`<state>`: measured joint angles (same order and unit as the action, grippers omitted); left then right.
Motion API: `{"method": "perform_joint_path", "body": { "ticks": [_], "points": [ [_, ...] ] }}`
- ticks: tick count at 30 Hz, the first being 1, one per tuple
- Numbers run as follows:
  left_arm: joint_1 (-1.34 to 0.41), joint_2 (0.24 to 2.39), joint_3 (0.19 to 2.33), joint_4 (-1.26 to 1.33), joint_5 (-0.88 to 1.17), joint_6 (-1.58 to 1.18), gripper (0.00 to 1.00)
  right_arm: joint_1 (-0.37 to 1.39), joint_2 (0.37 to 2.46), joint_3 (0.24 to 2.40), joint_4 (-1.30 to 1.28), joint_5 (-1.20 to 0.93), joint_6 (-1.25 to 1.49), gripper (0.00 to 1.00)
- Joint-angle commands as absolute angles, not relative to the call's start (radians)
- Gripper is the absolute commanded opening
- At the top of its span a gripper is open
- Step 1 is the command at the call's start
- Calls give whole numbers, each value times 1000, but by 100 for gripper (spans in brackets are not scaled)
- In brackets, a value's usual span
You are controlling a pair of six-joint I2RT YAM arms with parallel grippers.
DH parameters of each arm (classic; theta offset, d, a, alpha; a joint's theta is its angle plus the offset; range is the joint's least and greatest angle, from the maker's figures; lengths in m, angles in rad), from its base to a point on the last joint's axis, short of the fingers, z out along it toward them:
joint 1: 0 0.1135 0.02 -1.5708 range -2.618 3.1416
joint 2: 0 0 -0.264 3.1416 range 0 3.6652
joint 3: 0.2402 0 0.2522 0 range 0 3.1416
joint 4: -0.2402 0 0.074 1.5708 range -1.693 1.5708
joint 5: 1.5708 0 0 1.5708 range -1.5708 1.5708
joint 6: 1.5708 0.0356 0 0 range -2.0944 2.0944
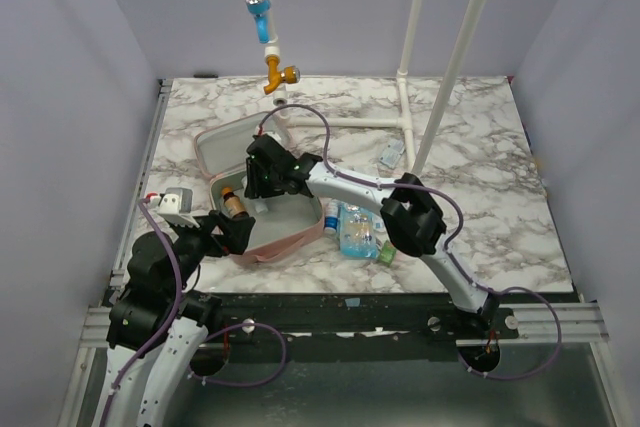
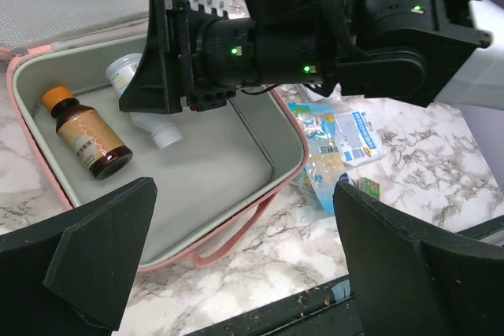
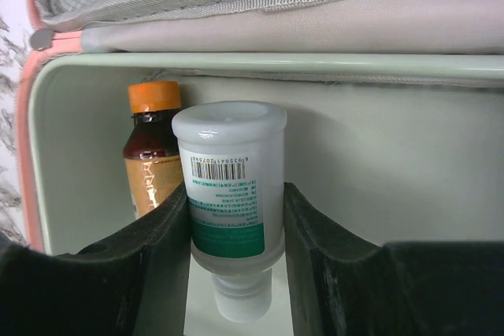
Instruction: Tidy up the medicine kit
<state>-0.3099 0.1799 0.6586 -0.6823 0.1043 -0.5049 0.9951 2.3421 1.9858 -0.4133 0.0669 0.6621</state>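
The pink medicine kit (image 1: pixel 215 144) lies open left of the table's centre, its grey-lined tray (image 2: pixel 213 186) toward me. Inside the tray lies a brown bottle (image 2: pixel 88 138) with an orange cap. My right gripper (image 1: pixel 262 182) reaches down into the tray and is shut on a white bottle (image 3: pixel 230 182) with a green label, cap pointing down. In the right wrist view the brown bottle (image 3: pixel 150 155) sits just left of it against the tray wall (image 3: pixel 236 60). My left gripper (image 2: pixel 252 265) hovers wide open over the tray's near edge, holding nothing.
Blue packets (image 1: pixel 355 227) and a small green box (image 1: pixel 385 254) lie right of the case. A white pipe frame (image 1: pixel 420 67) and a tap (image 1: pixel 272 72) stand at the back. A small packet (image 1: pixel 390 155) lies by the frame. The table's front edge (image 2: pixel 260 312) is nearer me than my left gripper.
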Motion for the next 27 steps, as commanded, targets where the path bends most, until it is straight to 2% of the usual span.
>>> {"method": "perform_joint_path", "body": {
  "ticks": [1, 6, 17, 27],
  "points": [
    [-313, 166, 656, -678, 91, -499, 98, 1001, 2406, 2054, -433, 18, 682, 26],
    [-313, 161, 654, -676, 92, -498, 98, 1003, 2457, 2102, -428, 8, 696, 31],
    [-313, 166, 654, -673, 97, -495, 98, 1018, 2469, 2129, -391, -28, 714, 58],
    [-313, 170, 654, -674, 94, -497, 98, 1027, 2398, 2091, -370, -10, 705, 61]
  ]
}}
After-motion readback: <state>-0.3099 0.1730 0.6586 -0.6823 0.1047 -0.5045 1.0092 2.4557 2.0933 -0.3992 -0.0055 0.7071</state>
